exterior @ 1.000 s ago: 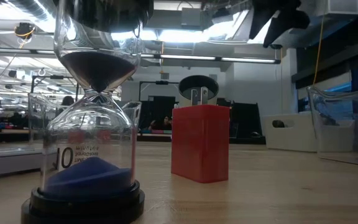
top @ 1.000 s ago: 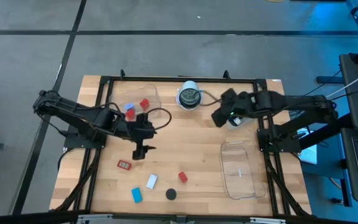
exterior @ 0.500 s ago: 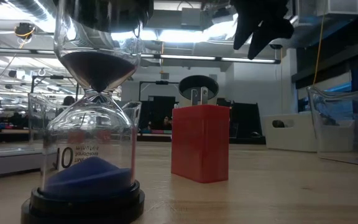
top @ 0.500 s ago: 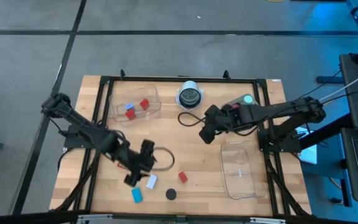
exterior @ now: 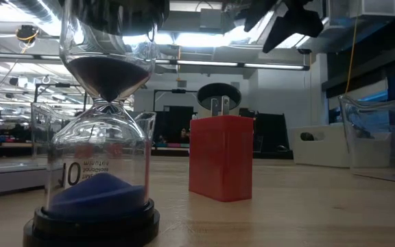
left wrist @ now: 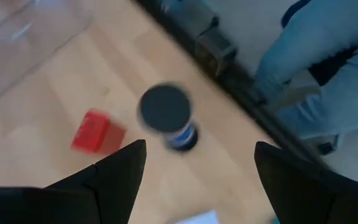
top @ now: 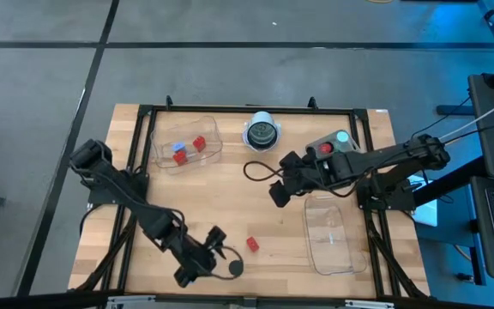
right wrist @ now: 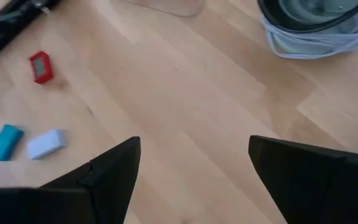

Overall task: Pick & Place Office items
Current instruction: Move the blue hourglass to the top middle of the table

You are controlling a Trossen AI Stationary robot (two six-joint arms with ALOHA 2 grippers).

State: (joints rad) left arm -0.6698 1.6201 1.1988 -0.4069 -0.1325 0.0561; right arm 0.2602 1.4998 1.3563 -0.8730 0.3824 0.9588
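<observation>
In the high view my left gripper (top: 208,251) is near the table's near edge, open, just left of the black-topped hourglass (top: 236,268) and the red block (top: 252,244). Its wrist view shows the hourglass (left wrist: 166,115) and the red block (left wrist: 97,132) ahead of the open gripper (left wrist: 201,144). My right gripper (top: 275,196) hovers open over the table's middle. Its wrist view, past the open gripper (right wrist: 194,140), shows a red-framed tag (right wrist: 40,66), a teal block (right wrist: 6,142) and a white block (right wrist: 45,143) lying on the wood. In the high view my left arm covers these three pieces.
A clear tray (top: 187,142) at the far left holds a blue and two red pieces. A second clear tray (top: 328,232) lies at the right. The white-rimmed dark object (top: 262,133) stands at the far edge. A person's legs (left wrist: 328,56) show beyond the near edge.
My left gripper has swung from the table's left middle toward the near edge, ending beside the hourglass and covering the tag, blue and white pieces in the high view. My right gripper has moved from the far right toward the table's middle and nearer.
</observation>
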